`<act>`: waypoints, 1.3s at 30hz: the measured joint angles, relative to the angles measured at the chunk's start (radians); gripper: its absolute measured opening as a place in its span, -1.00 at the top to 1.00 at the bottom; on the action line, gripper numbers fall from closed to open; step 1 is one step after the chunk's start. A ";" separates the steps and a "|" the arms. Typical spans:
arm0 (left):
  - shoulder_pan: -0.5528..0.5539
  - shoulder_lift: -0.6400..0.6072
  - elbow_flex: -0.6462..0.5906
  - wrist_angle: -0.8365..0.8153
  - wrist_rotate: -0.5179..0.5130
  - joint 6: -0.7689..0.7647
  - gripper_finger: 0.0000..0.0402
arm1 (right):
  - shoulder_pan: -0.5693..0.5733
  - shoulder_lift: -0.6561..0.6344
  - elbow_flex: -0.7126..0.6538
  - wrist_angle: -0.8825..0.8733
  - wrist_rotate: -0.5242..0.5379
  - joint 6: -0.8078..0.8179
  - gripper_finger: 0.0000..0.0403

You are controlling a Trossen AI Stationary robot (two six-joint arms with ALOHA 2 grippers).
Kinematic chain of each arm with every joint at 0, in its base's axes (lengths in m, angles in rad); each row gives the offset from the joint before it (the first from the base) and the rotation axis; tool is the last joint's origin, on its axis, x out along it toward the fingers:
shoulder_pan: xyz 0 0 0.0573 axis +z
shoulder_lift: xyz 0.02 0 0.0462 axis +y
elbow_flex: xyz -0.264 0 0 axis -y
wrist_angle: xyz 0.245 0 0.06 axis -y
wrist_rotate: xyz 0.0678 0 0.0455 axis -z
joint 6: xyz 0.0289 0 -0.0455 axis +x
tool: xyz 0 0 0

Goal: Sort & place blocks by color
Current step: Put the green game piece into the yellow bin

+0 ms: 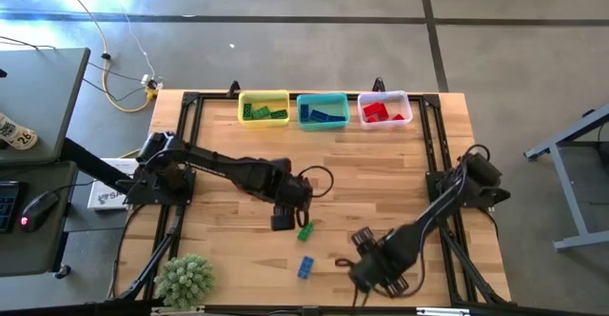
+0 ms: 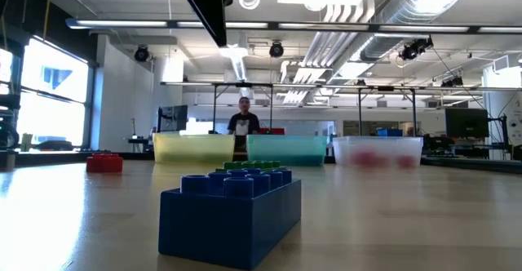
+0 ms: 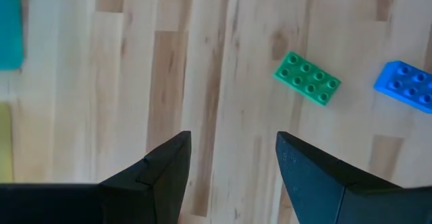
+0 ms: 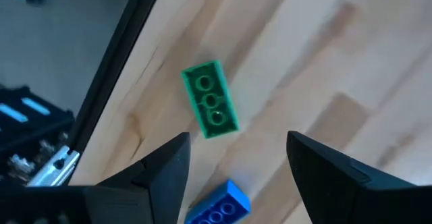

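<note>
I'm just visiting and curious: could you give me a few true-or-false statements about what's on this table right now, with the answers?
1. Three bins stand in a row at the table's far edge. True: yellow bin, teal bin, clear bin.
2. A green block lies loose on the table. True.
3. The left gripper holds a block. False: it is open and empty.
4. The blue block sits in the teal bin. False: it lies on the bare wood.
5. The right gripper is open. True.

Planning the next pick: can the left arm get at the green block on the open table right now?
Probably yes. The left gripper hangs open and empty just beside the green block, with only bare table between; the blue block lies clear of it.
</note>
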 joint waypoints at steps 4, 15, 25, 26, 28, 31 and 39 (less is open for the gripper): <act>-0.019 0.000 0.000 0.000 0.000 -0.003 -0.02 | 0.038 0.042 0.000 0.006 0.006 -0.009 -0.16; -0.036 0.000 0.000 0.003 -0.010 -0.024 -0.02 | 0.058 0.087 0.000 0.048 0.068 0.015 -0.16; -0.036 0.000 0.000 0.011 -0.012 -0.026 -0.02 | 0.075 0.138 0.000 0.097 0.087 0.059 -0.16; -0.036 0.000 0.000 0.011 -0.012 -0.026 -0.02 | 0.078 0.148 0.000 0.097 0.087 0.058 -0.16; -0.036 0.000 0.000 0.012 -0.012 -0.026 -0.02 | 0.084 0.165 0.000 0.093 0.087 0.059 -0.16; -0.036 0.000 0.000 0.012 -0.012 -0.026 -0.02 | 0.088 0.182 0.000 0.082 0.088 0.059 -0.16; -0.036 0.000 0.000 0.016 -0.012 -0.010 -0.02 | 0.090 0.231 0.000 0.016 0.107 0.067 -0.16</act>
